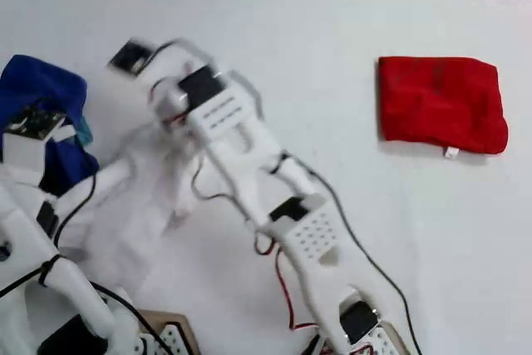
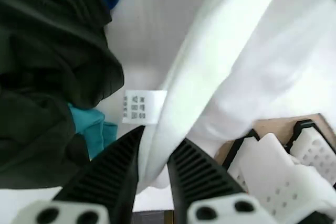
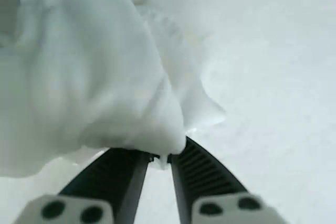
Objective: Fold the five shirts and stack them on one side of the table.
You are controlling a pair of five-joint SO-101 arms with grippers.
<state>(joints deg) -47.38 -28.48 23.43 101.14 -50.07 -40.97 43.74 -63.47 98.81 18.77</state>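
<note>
Left gripper pinches an edge of the white shirt beside its label; right gripper clamps another bunched part. It lies at the left of the table, its long axis running diagonally from near-left toward far-right.

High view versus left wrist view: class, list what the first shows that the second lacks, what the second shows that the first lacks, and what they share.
High view's own: a folded red shirt, lying flat by itself. Left wrist view's own: a small white label, and the left gripper shut on a fold of the white shirt. Shared: that white shirt and the blue shirt.
</note>
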